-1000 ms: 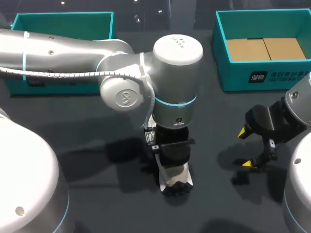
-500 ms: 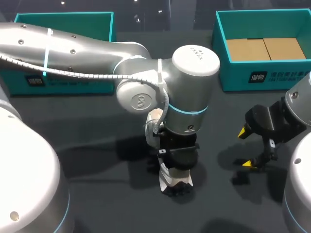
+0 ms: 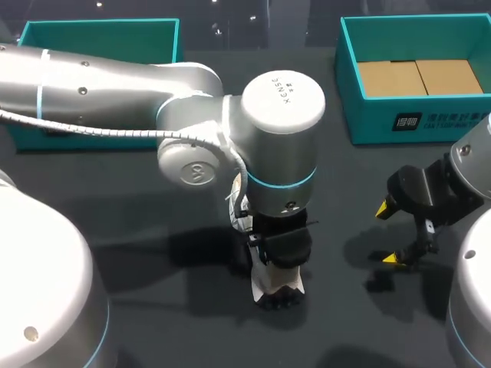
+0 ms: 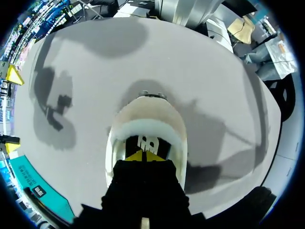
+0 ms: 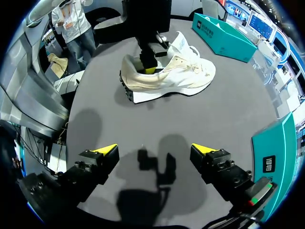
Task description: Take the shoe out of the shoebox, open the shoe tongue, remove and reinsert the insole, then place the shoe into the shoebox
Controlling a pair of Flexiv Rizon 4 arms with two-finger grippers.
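Two teal boxes sit at the back of the counter [image 3: 153, 192]. The right box [image 3: 349, 84] holds only flat brown cardboard [image 3: 418, 77] across its floor. The left box [image 3: 100, 34] is mostly hidden behind the left arm [image 3: 115, 77], so I cannot tell what is inside.

The shoe [image 5: 167, 78] is out of both boxes, standing on its sole mid-counter, laces up. The left hand [image 4: 143, 156] comes straight down into the heel opening, yellow tips pressed close together over the dark insole [image 4: 145, 142]. Whether they pinch anything, I cannot tell.

Off to the side, the right hand [image 5: 155, 149] hangs above bare counter, well apart from the shoe, fingers spread wide and holding nothing. The right box is just beside it.
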